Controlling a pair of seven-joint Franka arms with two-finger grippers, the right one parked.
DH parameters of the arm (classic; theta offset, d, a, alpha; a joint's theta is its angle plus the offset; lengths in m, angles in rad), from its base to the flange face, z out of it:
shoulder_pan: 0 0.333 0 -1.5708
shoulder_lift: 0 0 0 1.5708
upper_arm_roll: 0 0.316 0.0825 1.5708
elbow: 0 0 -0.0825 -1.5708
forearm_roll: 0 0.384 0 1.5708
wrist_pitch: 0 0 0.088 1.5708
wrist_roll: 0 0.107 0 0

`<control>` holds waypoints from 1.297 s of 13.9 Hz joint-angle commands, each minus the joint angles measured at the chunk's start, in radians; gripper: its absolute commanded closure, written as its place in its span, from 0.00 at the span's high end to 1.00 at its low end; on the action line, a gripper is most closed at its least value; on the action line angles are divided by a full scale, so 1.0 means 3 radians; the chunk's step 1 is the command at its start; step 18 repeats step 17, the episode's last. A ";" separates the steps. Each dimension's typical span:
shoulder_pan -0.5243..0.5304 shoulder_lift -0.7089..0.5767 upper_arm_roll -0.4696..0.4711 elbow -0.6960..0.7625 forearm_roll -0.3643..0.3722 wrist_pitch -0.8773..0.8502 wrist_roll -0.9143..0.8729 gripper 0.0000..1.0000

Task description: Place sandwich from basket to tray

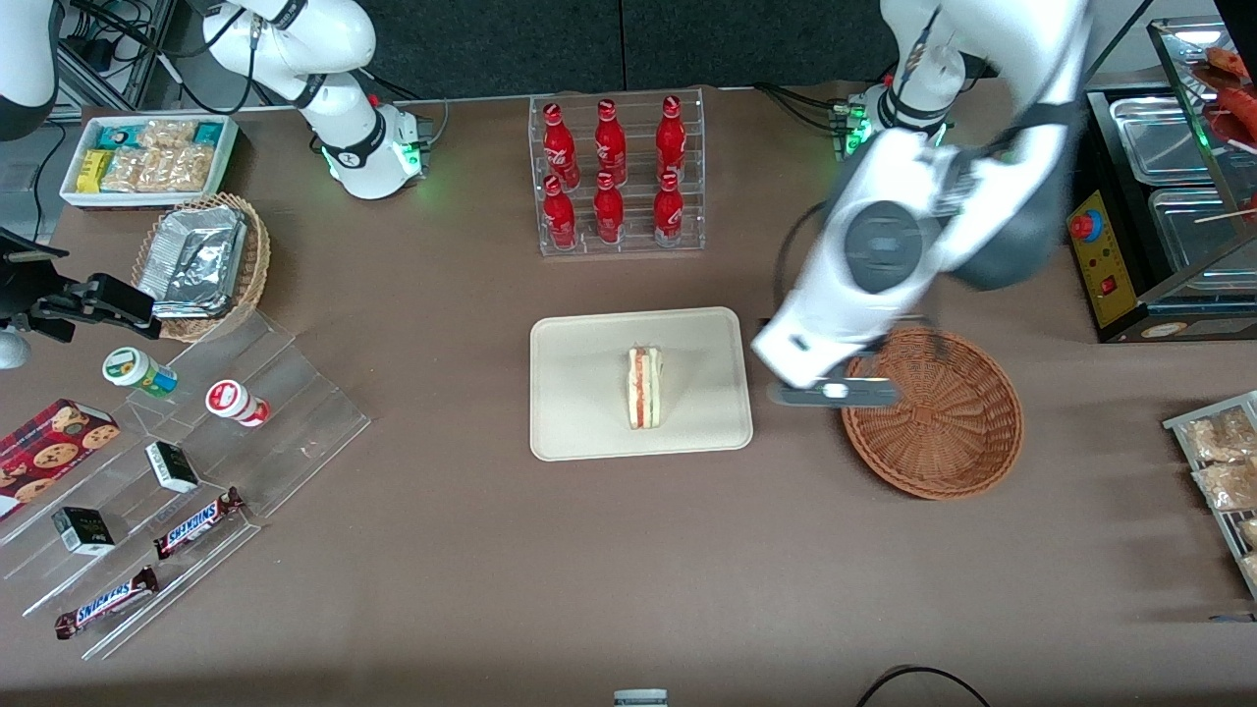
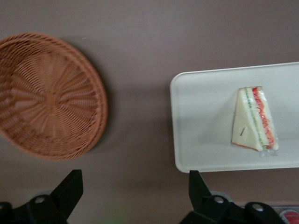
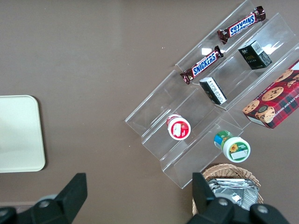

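While the gripper (image 2: 133, 198) is hanging with its fingers wide apart over bare brown table between the round woven basket (image 1: 933, 412) and the smooth flat tray (image 1: 640, 383), the little triangle sandwich (image 1: 644, 387) is lying in the tray's middle.

White left arm hides part of round reddish-brown wicker basket (image 1: 933, 412) rim in front view. Flat cream rectangular tray (image 2: 205, 116) cut off at wrist view's edge. Black gripper (image 2: 135, 198) fingertips only partly in shot.
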 commanded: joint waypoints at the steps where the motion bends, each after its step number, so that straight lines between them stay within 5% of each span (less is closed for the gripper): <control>1: 0.0378 -0.0323 -0.0033 -0.0133 -0.0096 -0.0185 0.0079 1.00; 12: 0.1334 -0.1151 -0.0089 -0.0378 -0.0055 -0.0666 0.0692 1.00; 18: 0.1407 -0.1331 -0.0120 -0.0562 -0.0040 -0.0748 0.0739 1.00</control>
